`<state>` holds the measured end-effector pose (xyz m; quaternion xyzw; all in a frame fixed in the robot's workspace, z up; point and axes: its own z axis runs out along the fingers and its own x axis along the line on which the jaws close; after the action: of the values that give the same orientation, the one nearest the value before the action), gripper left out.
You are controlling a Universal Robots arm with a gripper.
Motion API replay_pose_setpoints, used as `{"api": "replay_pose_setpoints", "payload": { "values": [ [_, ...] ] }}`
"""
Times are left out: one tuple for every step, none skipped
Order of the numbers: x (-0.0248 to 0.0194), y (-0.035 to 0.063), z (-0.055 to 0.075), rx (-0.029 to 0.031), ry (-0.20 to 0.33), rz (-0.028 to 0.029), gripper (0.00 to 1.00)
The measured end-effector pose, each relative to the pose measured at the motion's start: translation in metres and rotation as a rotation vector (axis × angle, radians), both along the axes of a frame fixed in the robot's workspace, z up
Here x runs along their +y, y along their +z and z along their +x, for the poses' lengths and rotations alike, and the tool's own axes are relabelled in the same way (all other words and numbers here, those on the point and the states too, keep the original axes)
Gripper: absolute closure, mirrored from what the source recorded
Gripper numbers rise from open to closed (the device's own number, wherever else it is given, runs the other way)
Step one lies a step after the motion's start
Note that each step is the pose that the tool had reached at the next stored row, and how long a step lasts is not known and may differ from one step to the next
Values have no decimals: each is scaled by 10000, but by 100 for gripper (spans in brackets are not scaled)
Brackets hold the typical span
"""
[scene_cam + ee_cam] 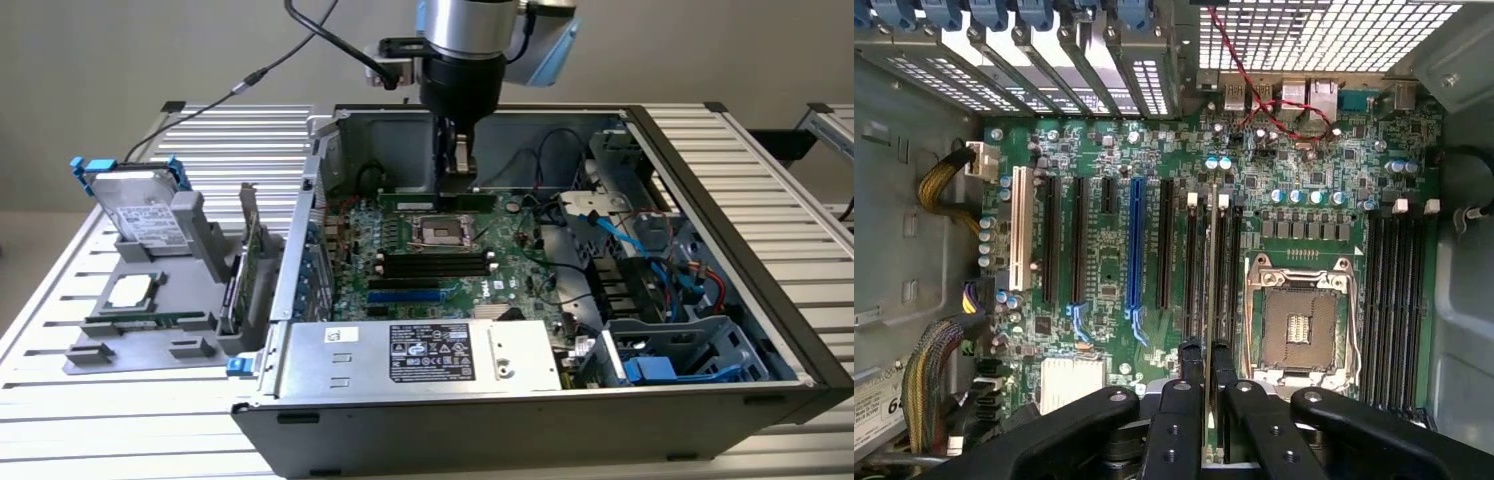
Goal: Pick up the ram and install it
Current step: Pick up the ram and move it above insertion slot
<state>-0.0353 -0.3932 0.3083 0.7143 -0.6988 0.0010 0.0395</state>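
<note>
Gripper (1206,400) clenched on the ram (1211,290), which is held on edge inside the open computer case (534,430). It is lined up over the memory slots (1232,260) beside the CPU socket (1299,325). Pick-up done. Seating unconfirmed: cannot tell whether ram touches slot.

The arm (467,30) enters from twelve o'clock in the exterior view, wrist vertical, tool (455,178) pointing straight down toward six. Its two black fingers (1189,375) stand nearly together, pinching the ram (1211,280) edge-on.
</note>
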Motion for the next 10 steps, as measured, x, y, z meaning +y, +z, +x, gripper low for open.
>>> {"api": "replay_pose_setpoints", "payload": {
  "values": [
    [3,-10,1,-18,0,-6,86],
    [6,-20,3,-38,0,-15,86],
    [9,-31,5,-58,0,-20,86],
    [10,-42,5,-80,0,-25,86],
    [11,-53,6,-101,0,-30,86],
    [12,-63,6,-124,0,-38,86],
    [13,-73,7,-150,0,-46,86],
    [13,-85,7,-178,0,-54,86],
    [13,-95,7,-206,0,-61,86],
    [13,-106,7,-232,0,-67,86]
  ]
}}
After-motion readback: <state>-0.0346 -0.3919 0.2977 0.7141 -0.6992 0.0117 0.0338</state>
